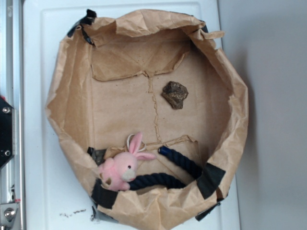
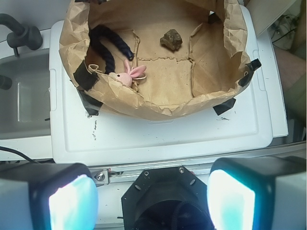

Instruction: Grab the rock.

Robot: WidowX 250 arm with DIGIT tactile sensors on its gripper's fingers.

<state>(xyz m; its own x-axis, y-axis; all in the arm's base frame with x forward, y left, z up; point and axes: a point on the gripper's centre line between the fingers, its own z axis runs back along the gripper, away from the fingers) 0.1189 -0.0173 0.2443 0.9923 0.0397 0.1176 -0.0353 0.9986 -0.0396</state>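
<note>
Near the bag's [image 1: 72,115] far-right wall: rock [image 1: 175,94], alone on the paper floor. By the near edge, bunny [image 1: 123,165] against curled rope [image 1: 168,175]. Well outside, off the white lid [image 2: 158,136], gripper [image 2: 152,199], fingers [image 2: 72,201] spread, empty.

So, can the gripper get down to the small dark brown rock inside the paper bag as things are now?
Probably yes. The gripper is open and well back from the brown paper bag. The small dark brown rock lies alone on the bag floor, apart from the pink plush bunny and navy rope.
</note>
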